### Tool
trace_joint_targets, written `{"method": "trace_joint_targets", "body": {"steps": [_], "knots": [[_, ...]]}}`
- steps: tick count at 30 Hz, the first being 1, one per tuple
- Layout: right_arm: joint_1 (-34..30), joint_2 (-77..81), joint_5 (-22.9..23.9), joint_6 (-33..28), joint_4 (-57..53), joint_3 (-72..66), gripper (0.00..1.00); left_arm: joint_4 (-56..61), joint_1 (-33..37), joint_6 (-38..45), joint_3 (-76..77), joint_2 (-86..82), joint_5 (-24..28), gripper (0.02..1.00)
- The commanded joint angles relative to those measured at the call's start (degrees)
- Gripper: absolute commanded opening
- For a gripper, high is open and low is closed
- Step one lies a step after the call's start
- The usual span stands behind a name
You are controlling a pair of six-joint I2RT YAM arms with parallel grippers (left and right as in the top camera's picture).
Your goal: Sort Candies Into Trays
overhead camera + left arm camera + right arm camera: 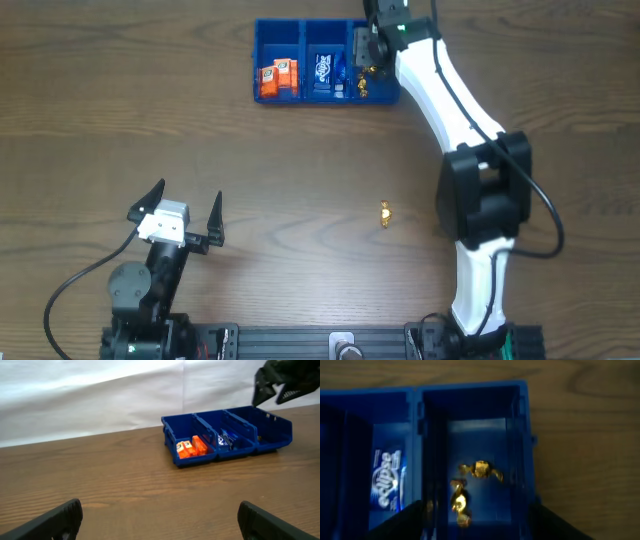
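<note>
A blue three-compartment tray [305, 24] stands at the table's far side. Its left bin holds orange candies [278, 79], its middle bin blue packets [323, 70] and its right bin gold-wrapped candies [480, 469]. My right gripper [368, 50] hangs open over the right bin, with nothing between its fingers [400, 522]. One more gold candy [386, 213] lies alone on the wood, left of the right arm's elbow. My left gripper [188, 195] rests open and empty near the front left, far from the tray [225, 435].
Bare wooden tabletop [280, 170] stretches between the tray and the arm bases. The right arm's white link [440, 85] slants across the area to the right of the tray. A white backdrop [100, 395] rises behind the table.
</note>
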Motion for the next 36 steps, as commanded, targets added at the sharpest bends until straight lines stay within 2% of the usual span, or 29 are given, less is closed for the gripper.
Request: {"method": "trace_joint_targets", "body": {"steps": [1, 5, 9, 12, 19, 27, 34, 36], "knots": [[3.7, -17.4, 0.3, 0.3, -1.8, -14.0, 0.722, -1.7, -0.1, 1.0, -1.2, -0.4, 1.0, 0.998], [6.9, -26.6, -0.9, 8.2, -10.8, -29.2, 0.733, -1.7, -0.1, 1.0, -1.2, -0.4, 1.0, 0.998], [7.7, -28.5, -11.4, 9.3, -9.3, -43.0, 0.730, -1.7, -0.1, 1.0, -1.2, -0.4, 1.0, 0.998], [7.7, -28.5, -14.2, 9.3, -3.2, -52.2, 0.730, -1.7, -0.1, 1.0, -1.2, -0.4, 1.0, 0.998], [7.8, -28.5, -14.1, 10.1, -0.1, -57.0, 0.715, -1.7, -0.1, 1.0, -1.2, -0.4, 1.0, 0.998], [8.8, -28.1, -9.7, 10.4, -0.6, -57.2, 0.680, -1.7, -0.1, 1.0, -1.2, -0.4, 1.0, 0.996], [8.9, -25.4, -9.6, 10.4, -0.8, -57.2, 0.660, -1.7, -0.1, 1.0, -1.2, -0.4, 1.0, 0.998], [9.1, -25.3, -9.6, 10.4, -0.8, -57.2, 0.573, -1.7, -0.1, 1.0, -1.2, -0.4, 1.0, 0.998]]}}
